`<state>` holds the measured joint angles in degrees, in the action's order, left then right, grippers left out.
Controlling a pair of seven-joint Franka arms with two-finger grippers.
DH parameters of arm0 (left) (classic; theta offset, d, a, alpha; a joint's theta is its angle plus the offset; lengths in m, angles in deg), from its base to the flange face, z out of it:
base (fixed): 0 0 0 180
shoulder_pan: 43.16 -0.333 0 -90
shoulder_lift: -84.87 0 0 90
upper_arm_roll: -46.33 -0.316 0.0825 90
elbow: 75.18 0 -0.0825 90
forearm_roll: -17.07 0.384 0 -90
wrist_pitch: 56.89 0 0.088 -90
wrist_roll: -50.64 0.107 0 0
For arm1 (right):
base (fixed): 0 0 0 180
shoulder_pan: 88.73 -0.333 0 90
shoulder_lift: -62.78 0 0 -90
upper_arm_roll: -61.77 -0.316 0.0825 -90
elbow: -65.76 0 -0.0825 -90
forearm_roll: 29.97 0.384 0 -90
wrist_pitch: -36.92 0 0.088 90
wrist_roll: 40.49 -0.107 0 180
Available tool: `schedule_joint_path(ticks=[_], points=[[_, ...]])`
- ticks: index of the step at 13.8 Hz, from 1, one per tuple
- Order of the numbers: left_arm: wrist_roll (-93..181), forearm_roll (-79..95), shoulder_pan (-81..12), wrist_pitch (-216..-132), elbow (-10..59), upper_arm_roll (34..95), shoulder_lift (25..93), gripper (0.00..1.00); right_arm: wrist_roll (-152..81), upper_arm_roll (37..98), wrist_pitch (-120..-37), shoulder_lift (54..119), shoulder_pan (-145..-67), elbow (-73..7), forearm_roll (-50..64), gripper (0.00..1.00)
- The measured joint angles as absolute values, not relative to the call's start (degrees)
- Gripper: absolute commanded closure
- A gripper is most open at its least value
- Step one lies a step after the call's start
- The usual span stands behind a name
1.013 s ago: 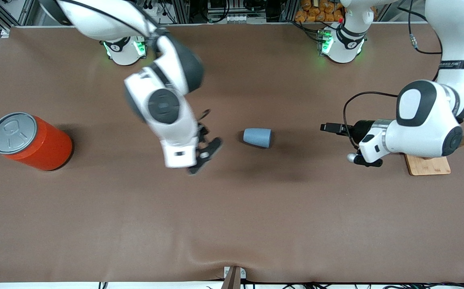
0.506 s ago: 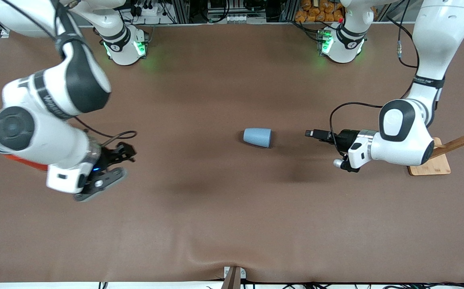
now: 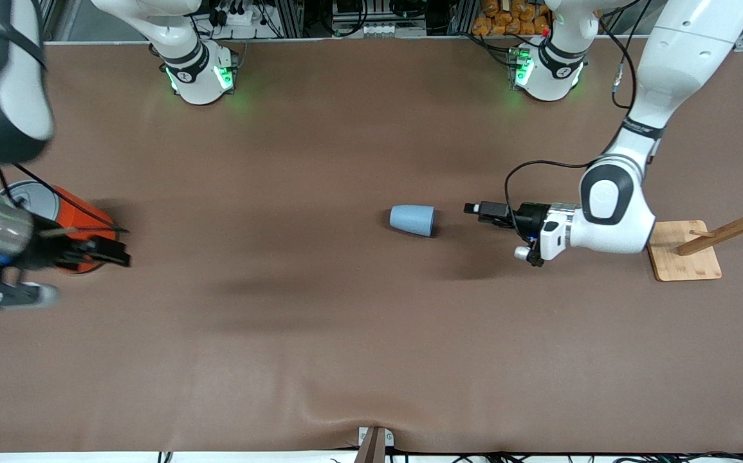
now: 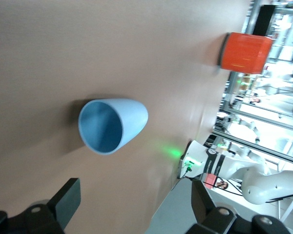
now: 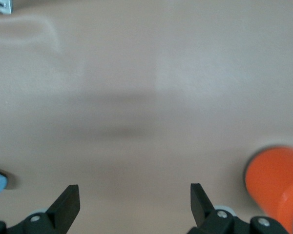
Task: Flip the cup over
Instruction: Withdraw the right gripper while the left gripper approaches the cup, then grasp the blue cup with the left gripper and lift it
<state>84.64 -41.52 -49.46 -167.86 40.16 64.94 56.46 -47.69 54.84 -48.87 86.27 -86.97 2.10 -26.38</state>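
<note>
1. Brown desk (image 3: 371,334) carries everything.
2. Mid-desk, the cup (image 3: 412,220) lies on its side, mouth toward the left arm's end.
3. Just beside that mouth, the left claw (image 3: 482,209) gapes wide, empty.
4. By the orange can (image 3: 82,225), the right claw (image 3: 104,254) is spread wide, empty.

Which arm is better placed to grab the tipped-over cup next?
The left. Its tool hangs open beside the cup, whose mouth faces it in the left wrist view. The right tool is open too, but sits by the orange can at the right arm's end.
</note>
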Motion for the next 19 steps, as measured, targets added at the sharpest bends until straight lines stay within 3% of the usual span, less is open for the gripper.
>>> schedule_joint_path(ticks=[4,8,12,19], points=[[91.4,-44.7,-49.3,-169.1,40.6,64.9,52.0,0.17,-58.0,56.3,-44.3,72.2,-86.9,-5.1,-23.5,0.0],[93.8,-48.1,-48.6,-169.1,40.6,65.0,51.1,0.24,-58.0,57.4,-49.5,60.3,-86.9,-20.3,-24.8,0.0],[94.5,-51.9,-46.0,-169.8,40.5,65.2,50.5,0.3,-51.3,57.9,-52.3,60.0,-86.9,-24.9,-25.9,0.0],[96.2,-52.0,-45.3,-171.7,40.5,65.2,49.3,0.38,-48.7,58.3,-53.7,60.1,-86.9,-25.0,-26.6,0.0]])
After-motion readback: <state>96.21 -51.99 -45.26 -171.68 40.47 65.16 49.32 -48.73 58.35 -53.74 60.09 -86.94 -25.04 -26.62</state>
